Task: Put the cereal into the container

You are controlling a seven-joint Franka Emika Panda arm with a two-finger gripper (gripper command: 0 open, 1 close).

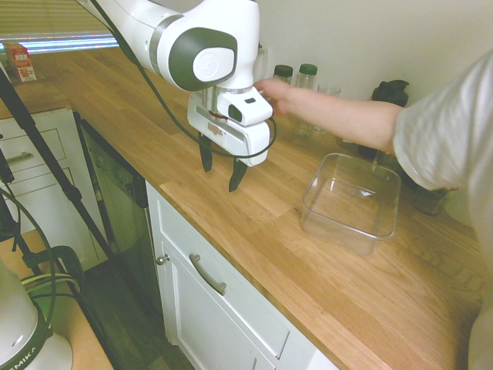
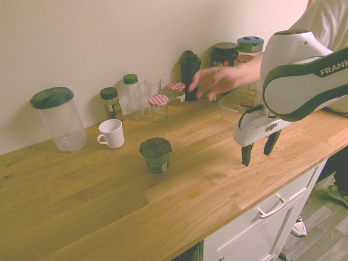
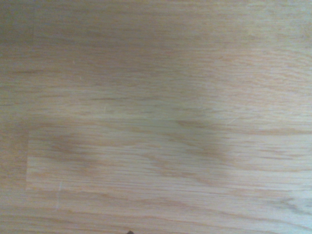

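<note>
Reaching the cereal jar [image 2: 156,156] comes first: it stands upright on the bench [image 2: 185,201], near the white mug [image 2: 113,134]. My gripper [image 2: 258,157] is spread and empty; I'd wait for the person's hand [image 2: 217,81] to clear, then descend centred.

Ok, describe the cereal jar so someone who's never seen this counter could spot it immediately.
On the wooden counter, find the white mug near the wall. The cereal jar stands between that mug and the gripper, farther out from the wall. It is short, green and dark-topped, unlike the taller green-capped bottle behind.
</note>
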